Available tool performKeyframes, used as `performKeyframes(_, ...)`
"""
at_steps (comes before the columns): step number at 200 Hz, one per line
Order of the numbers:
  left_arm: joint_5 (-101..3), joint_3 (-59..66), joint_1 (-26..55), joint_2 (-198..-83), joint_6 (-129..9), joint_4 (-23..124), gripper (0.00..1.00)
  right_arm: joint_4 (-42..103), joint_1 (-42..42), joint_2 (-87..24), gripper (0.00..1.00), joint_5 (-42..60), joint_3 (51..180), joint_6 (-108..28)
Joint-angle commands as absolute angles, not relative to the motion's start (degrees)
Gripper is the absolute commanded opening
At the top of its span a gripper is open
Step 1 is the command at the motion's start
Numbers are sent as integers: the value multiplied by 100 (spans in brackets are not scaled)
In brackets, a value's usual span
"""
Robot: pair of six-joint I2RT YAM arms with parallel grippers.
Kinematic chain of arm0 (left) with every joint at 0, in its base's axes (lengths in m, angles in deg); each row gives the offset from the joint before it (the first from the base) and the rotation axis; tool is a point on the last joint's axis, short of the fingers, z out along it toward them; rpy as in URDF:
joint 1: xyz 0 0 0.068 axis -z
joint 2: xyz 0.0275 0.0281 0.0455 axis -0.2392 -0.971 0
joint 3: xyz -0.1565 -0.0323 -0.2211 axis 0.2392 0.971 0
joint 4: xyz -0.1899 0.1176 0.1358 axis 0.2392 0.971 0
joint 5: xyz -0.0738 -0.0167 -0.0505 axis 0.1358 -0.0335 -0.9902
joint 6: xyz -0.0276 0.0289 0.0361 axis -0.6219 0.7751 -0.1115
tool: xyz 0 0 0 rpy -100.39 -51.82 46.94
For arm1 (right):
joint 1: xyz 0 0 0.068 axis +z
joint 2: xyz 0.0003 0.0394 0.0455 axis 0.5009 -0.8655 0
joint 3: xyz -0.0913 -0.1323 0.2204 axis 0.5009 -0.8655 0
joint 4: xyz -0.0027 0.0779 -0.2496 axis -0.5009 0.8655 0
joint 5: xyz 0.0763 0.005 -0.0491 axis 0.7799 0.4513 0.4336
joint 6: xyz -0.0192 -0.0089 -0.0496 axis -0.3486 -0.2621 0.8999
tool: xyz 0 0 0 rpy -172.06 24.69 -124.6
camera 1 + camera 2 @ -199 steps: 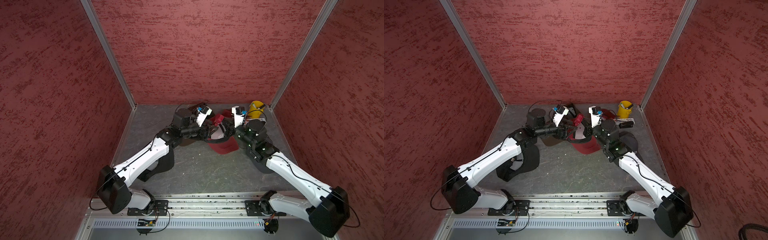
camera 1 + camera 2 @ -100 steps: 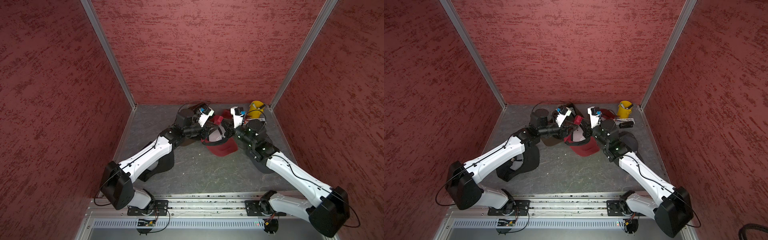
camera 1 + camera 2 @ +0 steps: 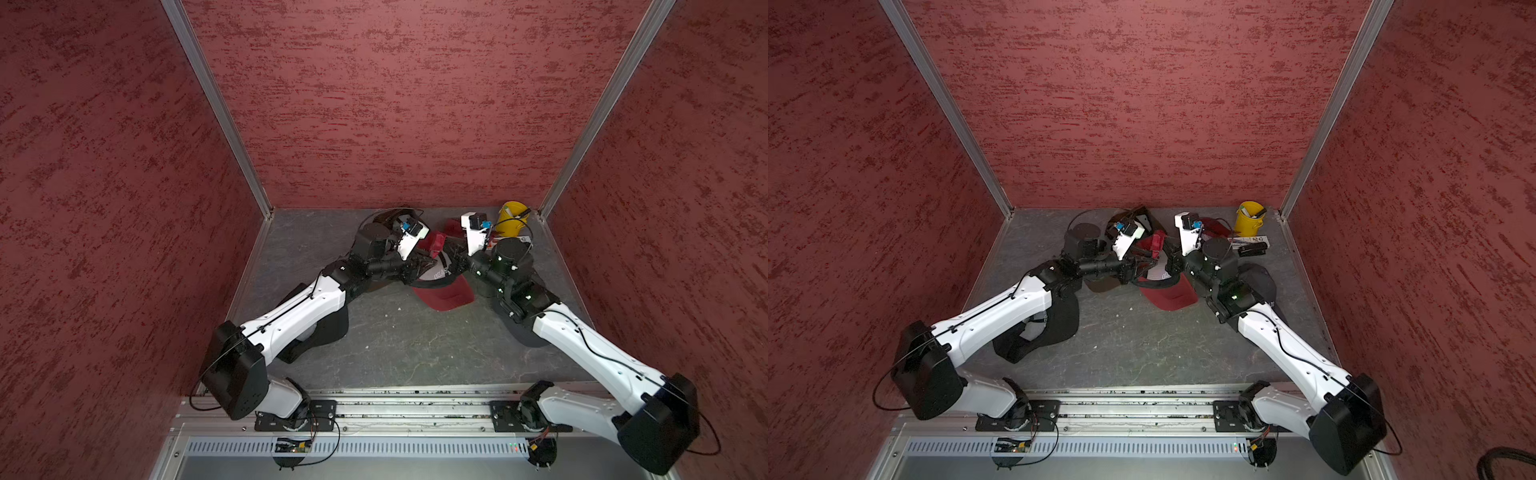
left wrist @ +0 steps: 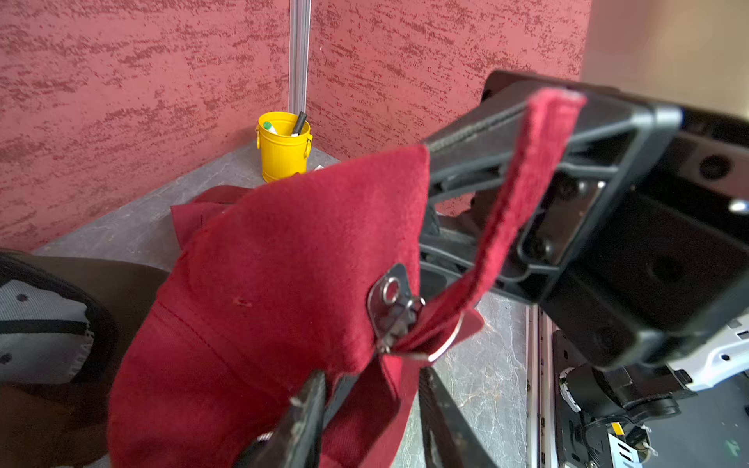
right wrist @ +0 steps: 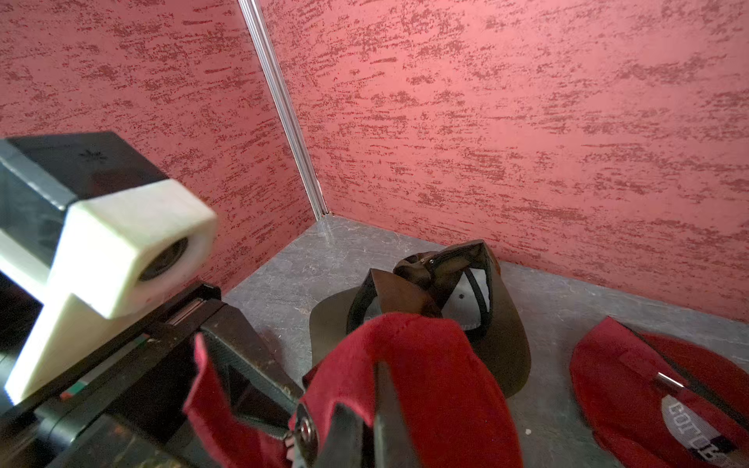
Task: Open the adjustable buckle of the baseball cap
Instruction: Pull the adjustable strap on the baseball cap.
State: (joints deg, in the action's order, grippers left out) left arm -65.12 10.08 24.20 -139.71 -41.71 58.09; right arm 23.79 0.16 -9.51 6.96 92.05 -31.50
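Three red, dark-streaked textured walls [image 3: 395, 104] are joined by aluminium corner posts [image 3: 215, 104]; a mottled grey, scuffed floor [image 3: 395, 345] is enclosed between them.

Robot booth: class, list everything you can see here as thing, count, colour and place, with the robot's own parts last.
table: one, grey, under everything.
held cap: one, red, mid-table between both grippers.
buckle: one, silver, on the held cap's back, red strap through it.
second red cap: one, red, back right of the table.
brown caps: two, dark brown, behind and left of the held cap.
black cap: one, black, under the left arm.
dark cap: one, blackish, under the right arm.
bucket: one, yellow, back right corner, markers inside.
left gripper: one, black, straddling the held cap's edge.
right gripper: one, black, shut on the held cap beside the buckle.
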Motion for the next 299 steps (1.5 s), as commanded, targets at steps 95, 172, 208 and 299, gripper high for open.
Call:
performKeyframes(95, -5998, 1005, 2606, -13888, -3934, 5557, 27, 2167, -9, -843, 0, 927, 9403, -3321)
performKeyframes(172, -6721, 583, 2451, -13747, -3945, 6303, 0, 2399, -10, -637, 5, 793, 9160, -2865)
performKeyframes(208, -8003, 250, 2183, -13795, -4423, 6573, 0, 2505, -9, -486, 31, 738, 8964, -2286)
performKeyframes(299, -9410, -532, 1965, -14395, -4921, 7258, 0, 1905, 2, 111, 50, 594, 8279, -1537)
